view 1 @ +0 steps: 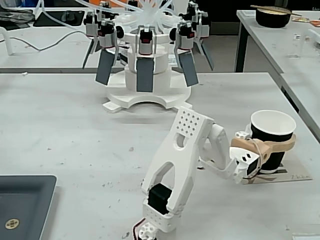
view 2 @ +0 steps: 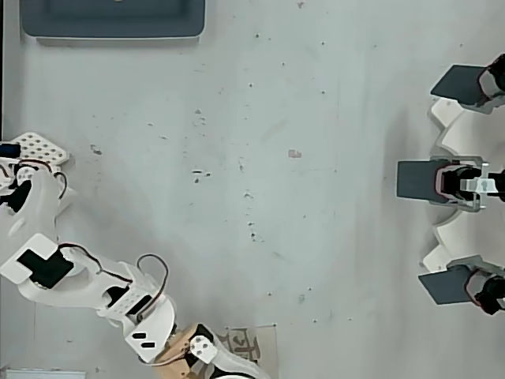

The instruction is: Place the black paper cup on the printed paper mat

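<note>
Tool (view 1: 280,142) around black paper cup (view 1: 271,131)

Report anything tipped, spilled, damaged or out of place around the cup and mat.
Nothing stands out. The black paper cup stands upright over the printed paper mat, with the gripper jaws wrapped around it. No spill or dent shows; the table carries only scattered specks.

Mat (view 2: 254,346) half off-frame, overhead.

Scuffed pale grey table (view 1: 65,120), more white tables (view 1: 280,30) behind, dark gaps between.
</note>
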Tool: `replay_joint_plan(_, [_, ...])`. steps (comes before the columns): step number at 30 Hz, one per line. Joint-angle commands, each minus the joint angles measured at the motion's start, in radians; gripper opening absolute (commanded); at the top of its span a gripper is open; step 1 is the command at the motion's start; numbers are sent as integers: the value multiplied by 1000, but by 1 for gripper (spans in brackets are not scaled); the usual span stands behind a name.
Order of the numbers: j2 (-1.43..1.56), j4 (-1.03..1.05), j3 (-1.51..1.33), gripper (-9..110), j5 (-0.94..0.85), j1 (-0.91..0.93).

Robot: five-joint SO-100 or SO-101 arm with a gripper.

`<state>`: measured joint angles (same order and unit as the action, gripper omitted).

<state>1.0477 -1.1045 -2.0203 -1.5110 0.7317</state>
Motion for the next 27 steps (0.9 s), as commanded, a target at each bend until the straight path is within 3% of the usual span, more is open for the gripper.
replay_joint_plan(1, [14,-26,40,12,8,12])
replay_joint_plan(8, [14,-26,34,17,9,12])
replay_joint_plan(17, [58,-26,5,40,0,18])
replay_joint_plan(27, [120,6,-31,55,-29,71])
